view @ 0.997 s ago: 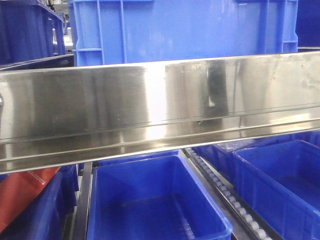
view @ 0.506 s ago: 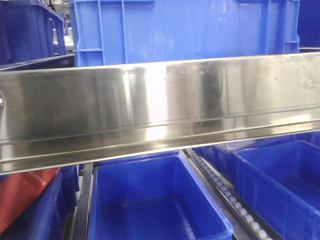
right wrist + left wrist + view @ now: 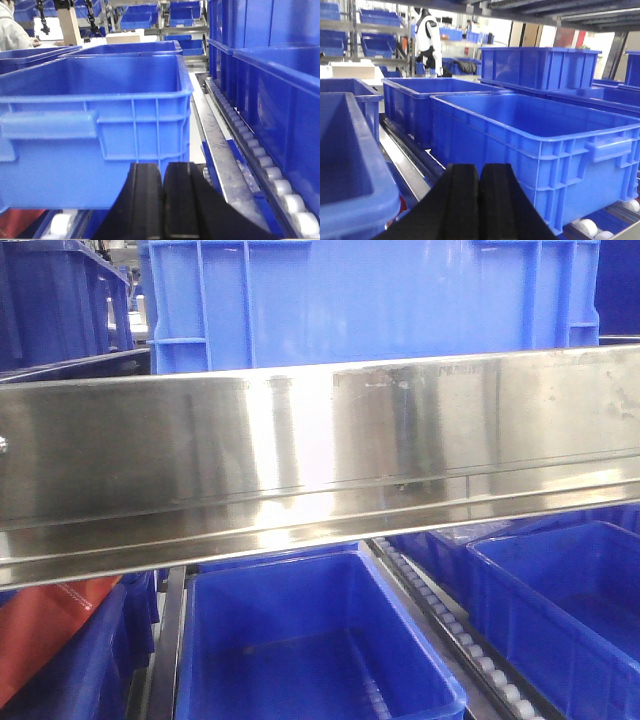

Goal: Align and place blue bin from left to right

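Observation:
The blue bin (image 3: pixel 310 640) stands open and empty on the lower roller lane, below the steel rail. In the left wrist view this blue bin (image 3: pixel 535 135) fills the right and centre, its near wall with a handle ledge just ahead. My left gripper (image 3: pixel 479 167) is shut with nothing in it, a little short of the bin's left corner. From the right wrist, the blue bin (image 3: pixel 95 110) lies ahead and to the left. My right gripper (image 3: pixel 162 166) is shut and empty, close in front of the bin's right corner.
A wide steel rail (image 3: pixel 320 450) crosses the front view, with another blue crate (image 3: pixel 370 300) on the shelf above. More blue crates flank the lane (image 3: pixel 570 610) (image 3: pixel 345 160) (image 3: pixel 265 75). A roller track (image 3: pixel 260 155) runs on the right. A person in white (image 3: pixel 427 37) stands far back.
The reflections on the steel rail have shifted a little. The bins keep their places.

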Motion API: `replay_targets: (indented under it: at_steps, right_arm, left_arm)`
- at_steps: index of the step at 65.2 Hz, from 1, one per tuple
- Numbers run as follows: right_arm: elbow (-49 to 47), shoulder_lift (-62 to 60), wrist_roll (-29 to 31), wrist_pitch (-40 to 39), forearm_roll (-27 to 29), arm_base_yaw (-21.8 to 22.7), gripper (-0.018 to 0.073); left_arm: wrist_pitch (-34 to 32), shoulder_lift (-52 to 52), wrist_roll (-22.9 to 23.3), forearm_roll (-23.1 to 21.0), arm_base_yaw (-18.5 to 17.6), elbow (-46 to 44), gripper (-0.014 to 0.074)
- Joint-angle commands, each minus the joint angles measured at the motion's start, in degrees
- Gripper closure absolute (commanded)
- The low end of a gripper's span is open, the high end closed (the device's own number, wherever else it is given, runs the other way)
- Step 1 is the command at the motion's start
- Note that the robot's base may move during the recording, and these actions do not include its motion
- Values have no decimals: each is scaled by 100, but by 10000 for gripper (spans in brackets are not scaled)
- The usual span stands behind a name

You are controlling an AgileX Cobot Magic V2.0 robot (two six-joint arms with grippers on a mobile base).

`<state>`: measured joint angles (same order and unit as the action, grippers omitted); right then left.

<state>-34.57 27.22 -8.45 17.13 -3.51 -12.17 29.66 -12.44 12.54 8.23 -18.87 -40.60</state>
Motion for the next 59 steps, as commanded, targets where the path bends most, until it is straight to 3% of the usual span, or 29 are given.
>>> replay_targets:
  at_steps: [1, 59]
  right_arm:
    - [118, -138, 56, -361, -65, 16, 721]
    - [118, -137, 56, -430, -65, 16, 721]
  left_arm:
    - [-101, 243, -33, 3, -35, 127, 706]
    - [-75, 433, -33, 3, -35, 136, 706]
